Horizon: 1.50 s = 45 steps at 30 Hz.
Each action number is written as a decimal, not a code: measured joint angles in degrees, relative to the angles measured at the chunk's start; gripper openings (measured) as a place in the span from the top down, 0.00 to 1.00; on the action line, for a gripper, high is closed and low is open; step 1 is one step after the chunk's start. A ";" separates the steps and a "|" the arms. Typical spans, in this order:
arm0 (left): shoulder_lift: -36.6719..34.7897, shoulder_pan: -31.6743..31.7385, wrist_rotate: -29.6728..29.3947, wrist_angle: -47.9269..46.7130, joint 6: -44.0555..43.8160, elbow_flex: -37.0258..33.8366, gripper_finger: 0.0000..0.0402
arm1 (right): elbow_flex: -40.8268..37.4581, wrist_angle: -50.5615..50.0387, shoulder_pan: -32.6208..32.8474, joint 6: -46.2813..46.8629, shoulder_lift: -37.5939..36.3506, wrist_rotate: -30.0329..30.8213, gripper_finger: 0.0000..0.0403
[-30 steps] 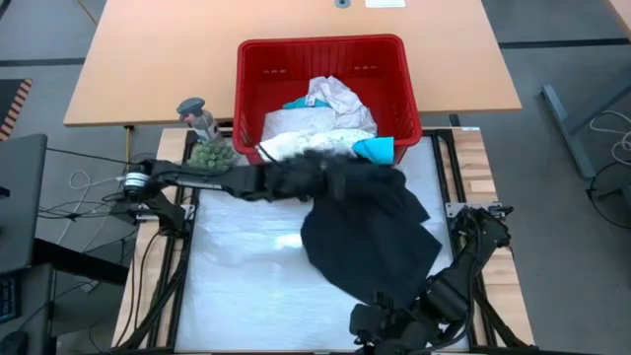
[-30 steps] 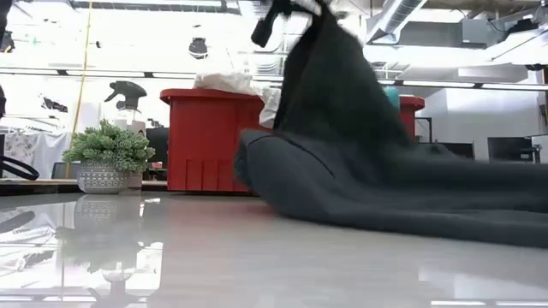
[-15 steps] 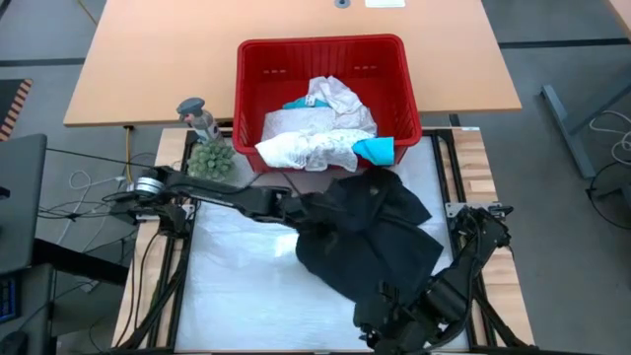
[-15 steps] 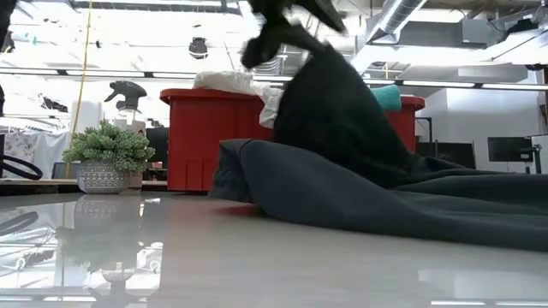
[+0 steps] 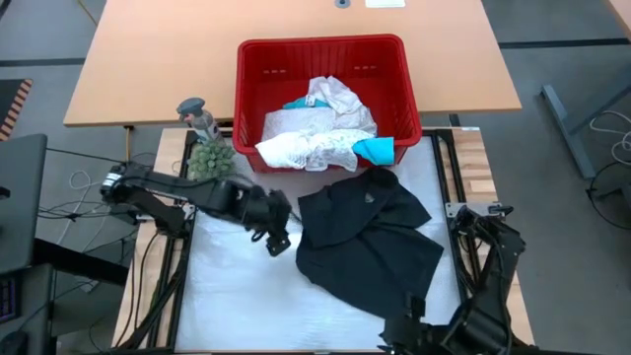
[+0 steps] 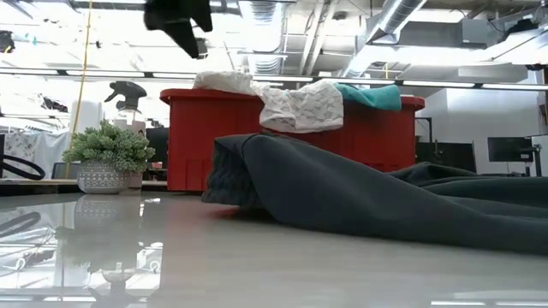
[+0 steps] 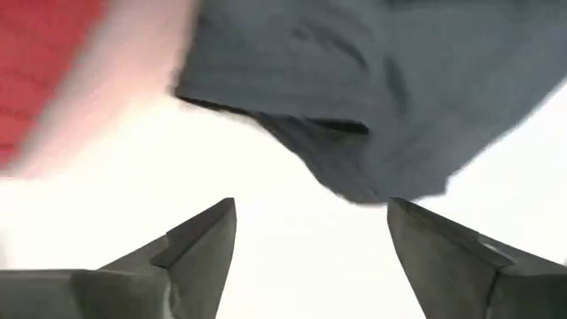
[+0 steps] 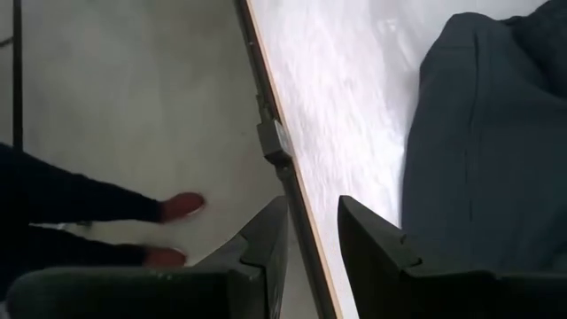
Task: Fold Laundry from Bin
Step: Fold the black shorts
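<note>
High view: we hold our left tool (image 5: 277,240) spread wide and empty beside the black garment (image 5: 370,237) on the counter (image 5: 237,296); our right tool (image 8: 310,232), narrow, grips nothing by the counter's edge.

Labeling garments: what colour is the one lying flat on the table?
Black garment, plain and unpatterned; the high view shows it best.

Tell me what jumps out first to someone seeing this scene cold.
The crumpled black cloth garment sprawls across the middle of the white work surface, just in front of the red slotted plastic bin, where white lacy cloths and a teal one spill over the near rim. The left gripper hangs beside the garment's left edge, jaws open and empty.
</note>
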 joint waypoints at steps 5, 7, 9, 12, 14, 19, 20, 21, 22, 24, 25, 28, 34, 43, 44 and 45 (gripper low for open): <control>-0.72 -7.65 -3.83 14.07 -12.57 -9.06 0.28 | 0.00 -0.22 0.63 0.89 0.00 2.09 0.68; -0.61 -9.76 -5.53 19.37 -18.29 -14.76 0.28 | 0.00 -0.22 0.63 0.87 0.00 2.35 0.68; -0.64 -11.01 -7.14 25.72 -25.53 -20.27 0.29 | 0.00 -0.25 0.63 0.53 0.00 2.44 0.68; -1.49 -12.84 -10.33 35.37 -38.14 -28.28 0.29 | 0.00 -0.28 0.59 0.43 0.00 2.44 0.68; -1.51 -14.29 -13.20 45.71 -45.01 -32.56 0.29 | 0.00 -0.24 0.59 0.43 0.00 2.44 0.68; 2.14 -18.39 -18.32 62.21 -63.41 -40.84 0.29 | 0.00 -0.07 0.61 0.41 0.00 2.37 0.68; 3.22 -19.03 -19.04 62.76 -66.06 -41.50 0.29 | 0.00 0.05 0.61 0.40 0.00 2.33 0.68; 4.31 -19.61 -19.21 63.19 -68.44 -41.56 0.29 | 0.00 0.09 0.69 0.38 0.00 2.29 0.68; 5.29 -20.18 -19.40 63.68 -70.48 -41.47 0.29 | 0.00 0.14 0.82 0.28 0.00 2.27 0.68; 7.26 -20.87 -21.12 65.56 -73.00 -41.48 0.29 | 0.00 0.08 0.85 0.23 0.00 2.27 0.68; 8.43 -20.98 -21.50 67.42 -73.50 -41.45 0.29 | 0.00 0.04 0.81 0.21 0.00 2.27 0.68; 11.64 -20.59 -22.34 72.76 -75.02 -41.44 0.29 | 0.00 0.07 0.81 0.21 0.00 2.27 0.68; 17.16 -20.28 -26.45 77.73 -81.92 -41.43 0.29 | 0.00 1.38 0.87 0.27 0.00 1.94 0.68; 18.40 -17.59 -30.19 79.72 -80.38 -38.37 0.40 | 0.00 1.56 0.89 0.25 0.00 1.88 0.68; 18.64 -16.80 -30.59 80.66 -80.07 -37.55 0.43 | 0.00 1.50 0.89 0.25 0.00 1.98 0.68; 18.75 -16.03 -30.59 80.77 -79.58 -37.23 0.47 | 0.00 1.55 0.89 0.25 0.00 2.09 0.68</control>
